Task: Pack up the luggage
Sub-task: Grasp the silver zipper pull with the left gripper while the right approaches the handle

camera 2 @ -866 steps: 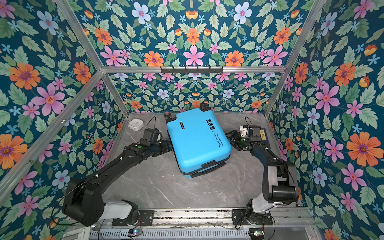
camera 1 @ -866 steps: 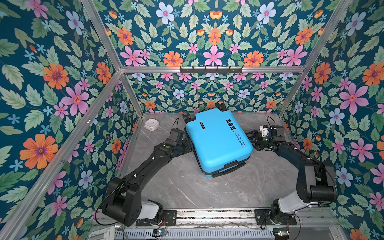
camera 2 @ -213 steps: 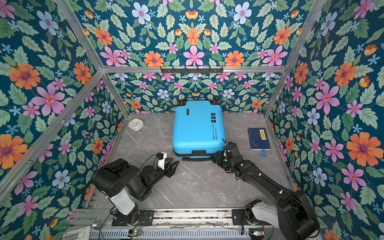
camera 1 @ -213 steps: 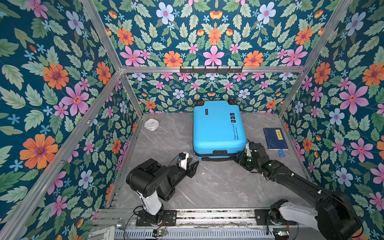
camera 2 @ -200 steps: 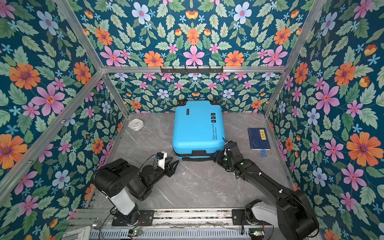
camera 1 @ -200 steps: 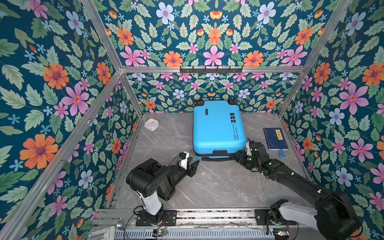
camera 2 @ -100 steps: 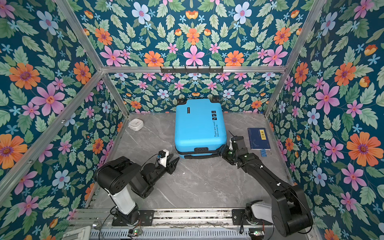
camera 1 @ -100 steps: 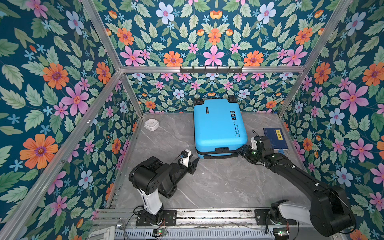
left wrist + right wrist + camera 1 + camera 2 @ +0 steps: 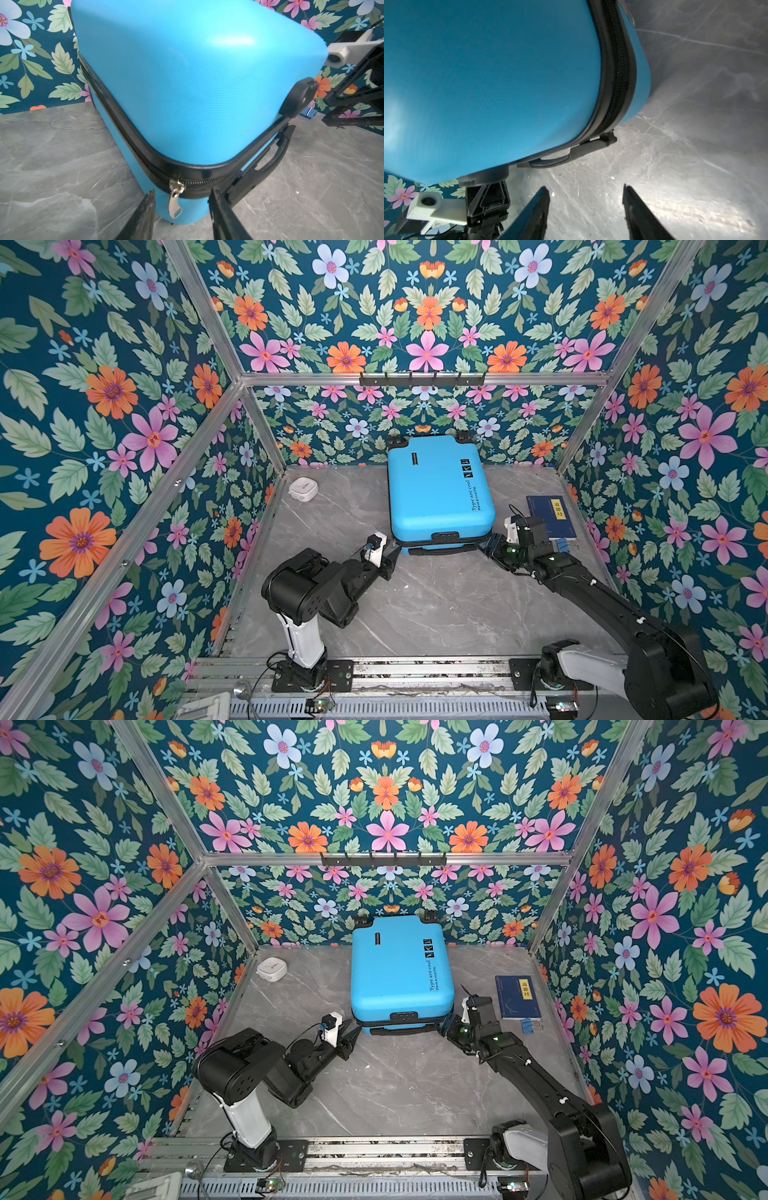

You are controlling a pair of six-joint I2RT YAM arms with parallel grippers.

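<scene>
Flowered walls are enclosing a grey marble counter (image 9: 415, 614), where the luggage (image 9: 436, 489) is lying flat and zipped shut, with its wheels toward the back wall. Both arms are reaching to its near edge, probably to unzip it. The left pincer (image 9: 182, 191) is standing apart around the zipper pull (image 9: 175, 202), which only the left wrist view is showing. The right pincer (image 9: 585, 187) is waiting apart and empty beside the luggage's other near corner.

Lab robot cell, floral-papered walls (image 9: 124, 427) on aluminium frame bars (image 9: 291, 379), grey marble-look surface (image 9: 436, 614), two arms (image 9: 307, 593) bolted to a front rail (image 9: 436, 672)
</scene>
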